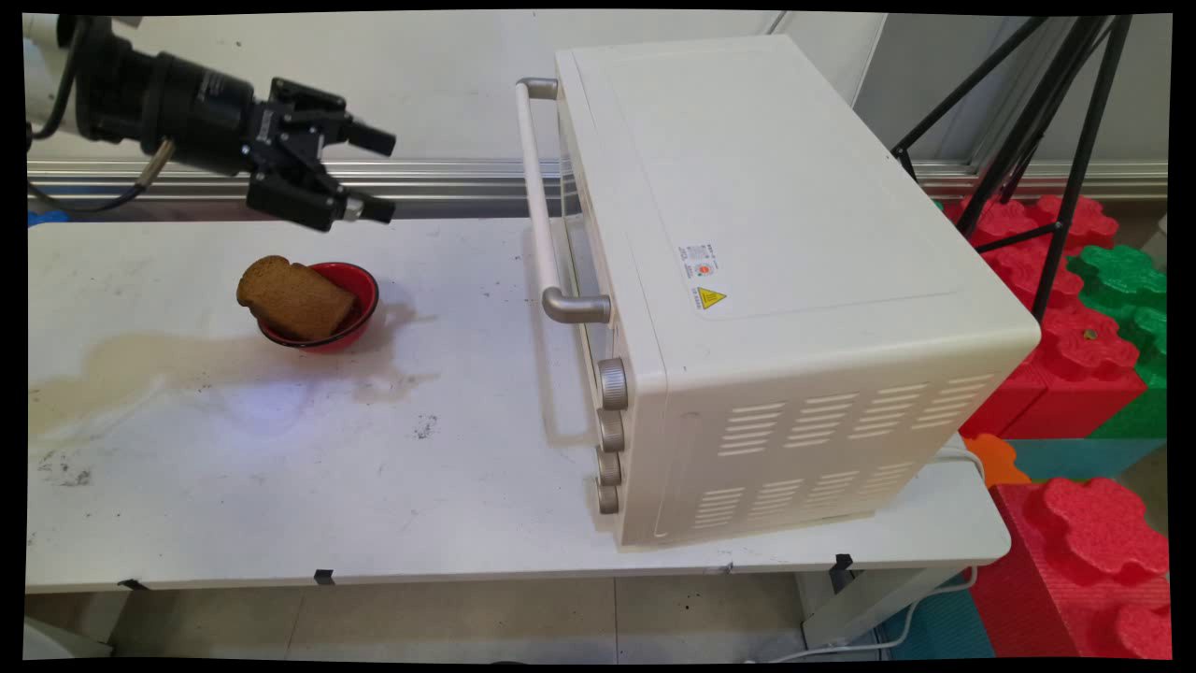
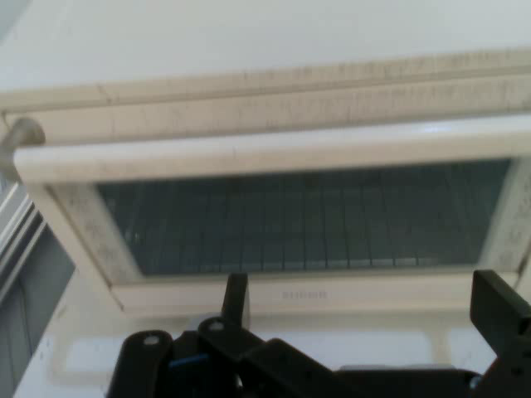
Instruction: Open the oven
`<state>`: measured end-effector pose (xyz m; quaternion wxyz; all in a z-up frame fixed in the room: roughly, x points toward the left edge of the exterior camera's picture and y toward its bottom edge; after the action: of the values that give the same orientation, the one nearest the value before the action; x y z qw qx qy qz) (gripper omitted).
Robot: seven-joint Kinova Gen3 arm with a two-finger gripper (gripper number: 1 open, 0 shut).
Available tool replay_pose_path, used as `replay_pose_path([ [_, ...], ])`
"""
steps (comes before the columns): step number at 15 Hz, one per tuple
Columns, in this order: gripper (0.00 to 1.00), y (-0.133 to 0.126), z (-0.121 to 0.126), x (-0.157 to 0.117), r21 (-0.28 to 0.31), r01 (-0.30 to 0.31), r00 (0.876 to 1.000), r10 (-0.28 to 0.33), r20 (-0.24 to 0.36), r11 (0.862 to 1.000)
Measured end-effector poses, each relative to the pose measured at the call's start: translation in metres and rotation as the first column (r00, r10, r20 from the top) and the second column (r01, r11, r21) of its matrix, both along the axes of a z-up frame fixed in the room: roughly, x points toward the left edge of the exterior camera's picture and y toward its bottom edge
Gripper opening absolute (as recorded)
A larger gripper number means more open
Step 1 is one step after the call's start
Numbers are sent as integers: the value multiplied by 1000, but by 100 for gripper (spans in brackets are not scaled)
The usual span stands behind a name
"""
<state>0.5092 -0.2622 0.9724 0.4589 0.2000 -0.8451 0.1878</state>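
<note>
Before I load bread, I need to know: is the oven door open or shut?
Shut. The oven door sits flush in its frame, its handle close against the oven front.

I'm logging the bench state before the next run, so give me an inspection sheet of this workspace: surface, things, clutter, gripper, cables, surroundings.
Surface: white table, with a brownish stain and dark scuffs on its left part.
Things: slice of brown bread leaning in a red bowl; cream toaster oven, door shut, handle facing the arm.
Clutter: nothing seen.
Gripper: gripper open, empty, in the air above the bowl, pointing at the oven door.
Cables: black cable hanging from the arm; white cord behind the oven.
Surroundings: black tripod, red and green foam blocks at right.
</note>
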Motion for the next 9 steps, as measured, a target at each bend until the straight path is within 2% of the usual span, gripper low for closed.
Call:
replay_pose_path([
  [5,100,-13,15,-15,-35,3,998,-5,-55,999],
  [9,100,-25,20,-27,-51,3,997,-7,-77,999],
])
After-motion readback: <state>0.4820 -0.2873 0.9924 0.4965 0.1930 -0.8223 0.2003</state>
